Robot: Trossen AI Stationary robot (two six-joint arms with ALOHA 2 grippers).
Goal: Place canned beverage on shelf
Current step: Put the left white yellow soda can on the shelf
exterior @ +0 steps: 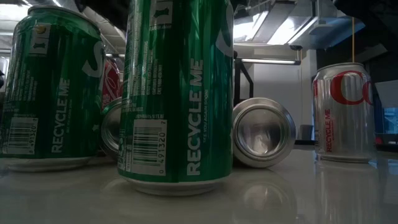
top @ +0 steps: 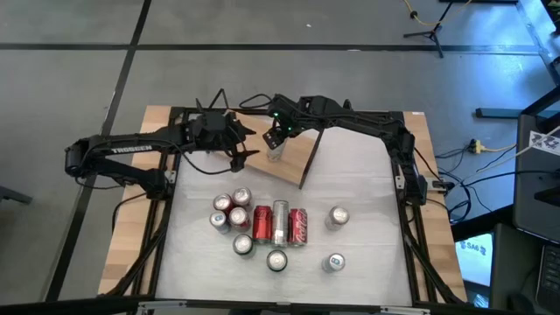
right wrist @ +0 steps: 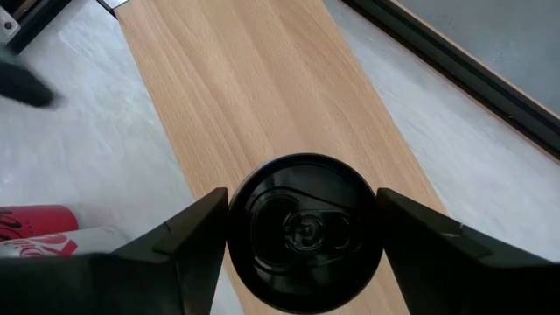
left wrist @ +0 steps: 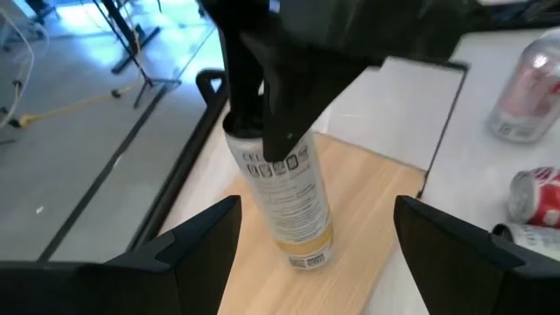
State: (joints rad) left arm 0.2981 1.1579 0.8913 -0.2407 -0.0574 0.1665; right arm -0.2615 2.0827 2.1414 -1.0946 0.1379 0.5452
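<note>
The right gripper pinches a slim white-and-gold metal can, smooth and dentable, at its top above the light-brown wooden shelf; beside the shelf, the left gripper is spread empty.

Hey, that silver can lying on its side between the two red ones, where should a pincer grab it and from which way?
Take the silver can across its round body near mid-length, coming straight down from above. It lies flat with a red can tight on one side and another red can on the other, so the fingers would probably have to wedge into those seams; the can is too long to grip end to end.
</note>
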